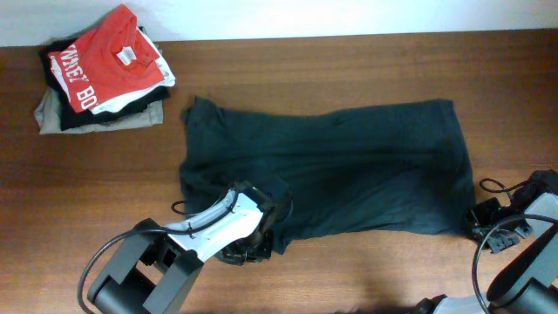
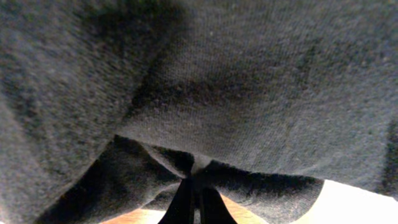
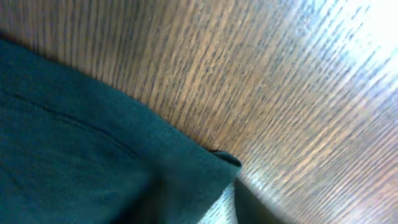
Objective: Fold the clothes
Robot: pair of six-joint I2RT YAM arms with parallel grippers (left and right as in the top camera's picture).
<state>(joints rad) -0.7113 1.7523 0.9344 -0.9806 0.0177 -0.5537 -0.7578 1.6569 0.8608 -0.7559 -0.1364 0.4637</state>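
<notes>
The clothes (image 1: 349,166) are one dark teal garment spread across the middle of the wooden table. My left gripper (image 1: 261,234) is at the garment's front left edge. In the left wrist view its fingers (image 2: 193,198) are shut on a pinched fold of the dark fabric (image 2: 205,93), which fills the view. My right gripper (image 1: 479,218) is at the garment's front right corner. In the right wrist view the fabric (image 3: 93,168) runs down into the jaws and its corner (image 3: 225,160) sits slightly above the table. The fingers themselves show blurred in front of the cloth.
A stack of folded garments (image 1: 100,113) with a red T-shirt (image 1: 105,65) on top sits at the back left. Black cables (image 1: 501,187) lie by the right arm. The table's back edge meets a white wall (image 1: 349,17).
</notes>
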